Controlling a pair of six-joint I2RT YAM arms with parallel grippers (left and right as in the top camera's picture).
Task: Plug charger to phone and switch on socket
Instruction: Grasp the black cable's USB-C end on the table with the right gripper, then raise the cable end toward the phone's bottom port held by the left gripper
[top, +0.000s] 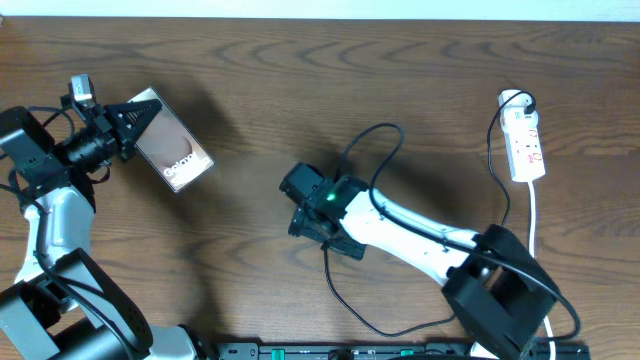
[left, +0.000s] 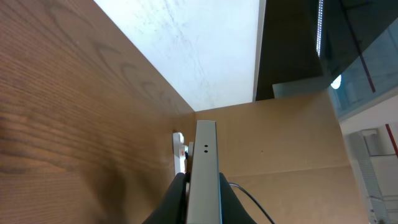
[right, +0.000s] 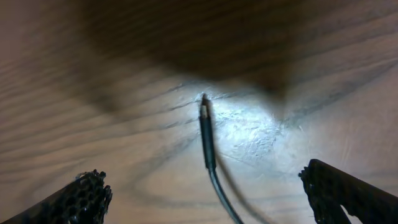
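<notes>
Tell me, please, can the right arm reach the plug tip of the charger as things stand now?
Probably yes. The right gripper hangs open over the table, the charger's plug tip lies bare between its fingers, and nothing covers it.

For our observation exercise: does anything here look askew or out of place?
The phone is askew: the left pincer pinches one end, holding it at a slant. The charger tip lies unplugged on the wood beneath the open right pincer.

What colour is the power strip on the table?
White with red marks; the socket shows best in the overhead view.
</notes>
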